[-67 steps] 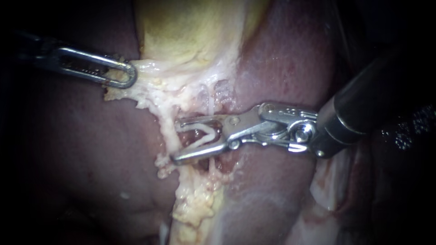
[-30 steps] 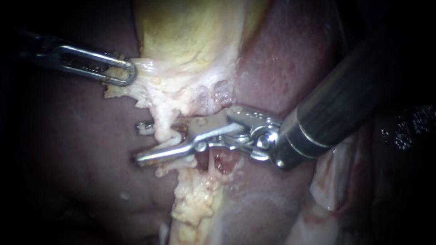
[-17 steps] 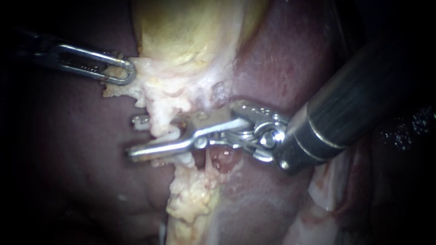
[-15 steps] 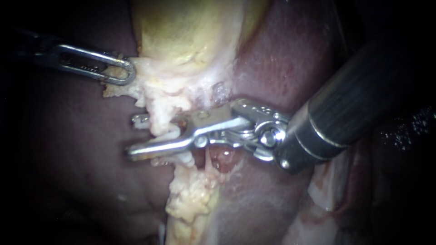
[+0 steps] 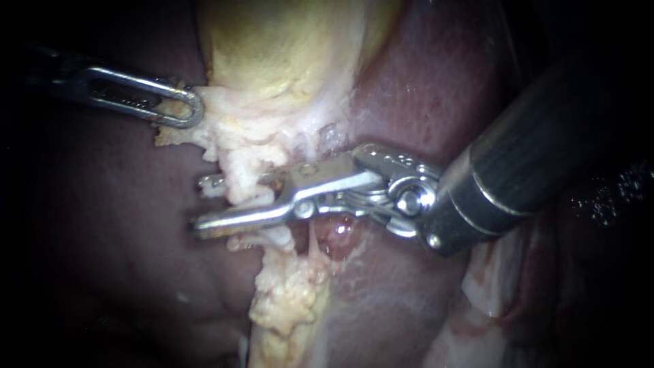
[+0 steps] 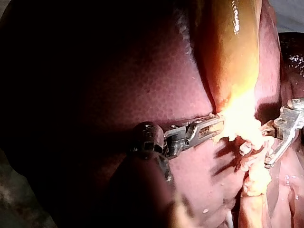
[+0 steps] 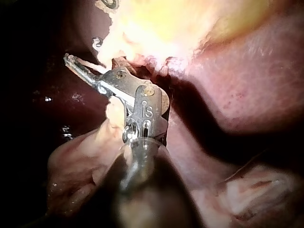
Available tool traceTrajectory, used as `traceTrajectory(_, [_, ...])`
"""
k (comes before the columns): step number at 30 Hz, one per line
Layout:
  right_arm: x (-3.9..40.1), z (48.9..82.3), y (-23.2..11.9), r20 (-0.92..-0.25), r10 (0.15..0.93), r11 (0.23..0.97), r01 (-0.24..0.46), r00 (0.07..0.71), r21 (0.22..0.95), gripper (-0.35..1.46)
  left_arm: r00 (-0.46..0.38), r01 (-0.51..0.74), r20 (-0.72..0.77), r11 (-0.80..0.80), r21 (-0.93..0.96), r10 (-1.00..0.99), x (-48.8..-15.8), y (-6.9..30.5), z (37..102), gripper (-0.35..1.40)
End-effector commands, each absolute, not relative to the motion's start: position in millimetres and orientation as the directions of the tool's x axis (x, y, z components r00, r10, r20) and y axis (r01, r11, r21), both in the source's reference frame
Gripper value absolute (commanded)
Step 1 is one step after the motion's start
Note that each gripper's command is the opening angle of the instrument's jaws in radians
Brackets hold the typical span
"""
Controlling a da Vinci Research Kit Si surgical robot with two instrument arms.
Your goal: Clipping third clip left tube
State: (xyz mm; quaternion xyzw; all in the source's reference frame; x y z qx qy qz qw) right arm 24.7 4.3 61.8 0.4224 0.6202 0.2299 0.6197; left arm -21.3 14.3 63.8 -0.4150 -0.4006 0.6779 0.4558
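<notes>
In the endoscope view my left instrument (image 5: 185, 112) comes in from the upper left, its jaws shut on the pale fringe of tissue (image 5: 204, 126) below the yellow gallbladder (image 5: 286, 48). My right instrument (image 5: 199, 203) reaches in from the right. Its long jaws stand apart astride the pale left tube (image 5: 238, 185), one jaw on each side. A white clip (image 5: 257, 200) shows between them. In the right wrist view the right instrument (image 7: 83, 52) lies across the same strand. The left wrist view shows my left instrument (image 6: 216, 126) on the bright tissue.
Dark red liver (image 5: 102, 238) lies on both sides of the tube. Lumpy yellow fat (image 5: 289, 293) hangs below the jaws. A raw reddish pocket (image 5: 338, 235) sits under the right instrument's hinge. The thick dark shaft (image 5: 545, 157) fills the right side.
The right instrument has moved left, from short of the tube to astride it, its jaws a little narrower. In the last half second its hinge rose slightly. The left instrument has held still.
</notes>
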Motion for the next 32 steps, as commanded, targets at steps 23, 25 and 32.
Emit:
traceTrajectory(23, [23.5, 61.7, 3.9, -0.545, 0.825, 0.501, 0.25, 0.153, 0.829, -0.35, -0.24, -0.286, -0.198, -0.264, -0.921, 0.95, -21.3, 14.2, 63.8, -0.35])
traceTrajectory(25, [23.5, 61.7, 3.9, -0.545, 0.825, 0.501, 0.25, 0.153, 0.829, -0.35, -0.239, -0.286, -0.198, -0.264, -0.921, 0.95, -21.3, 14.2, 63.8, -0.35])
traceTrajectory(32, [23.5, 61.8, 3.9, -0.545, 0.824, 0.501, 0.25, 0.153, 0.828, -0.35, -0.239, -0.286, -0.198, -0.264, -0.921, 0.95, -21.4, 14.2, 63.8, -0.35])
